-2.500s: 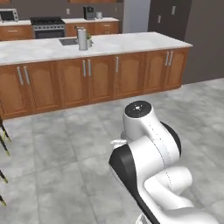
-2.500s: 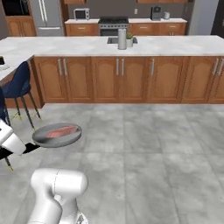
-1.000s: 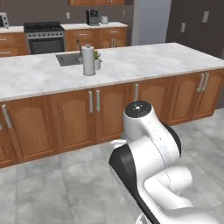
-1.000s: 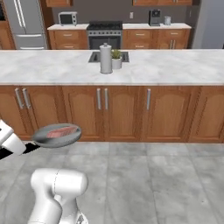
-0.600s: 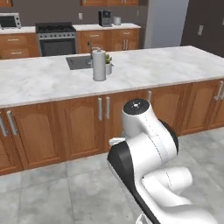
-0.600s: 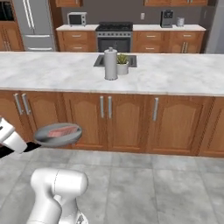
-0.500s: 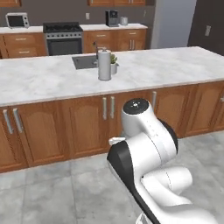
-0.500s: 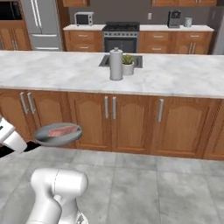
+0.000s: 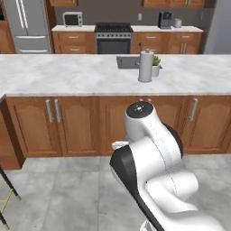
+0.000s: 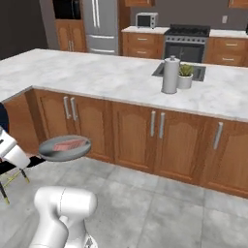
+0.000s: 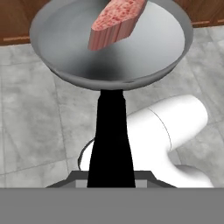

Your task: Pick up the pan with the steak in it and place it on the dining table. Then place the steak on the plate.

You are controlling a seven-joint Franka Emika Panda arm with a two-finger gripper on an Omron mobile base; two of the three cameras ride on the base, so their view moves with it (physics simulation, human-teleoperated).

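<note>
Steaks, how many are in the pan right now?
1. A pinkish-red oblong raw steak lies in the round grey metal pan, toward the side away from its black handle.

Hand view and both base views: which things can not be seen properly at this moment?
- Pincer tips: in the hand view, the grey band cuts them off where the long black handle enters.
- Round grey metal pan: its handle is hidden at the right base view's left edge.
- Pinkish-red steak slab: cut off by the hand view's top edge.
</note>
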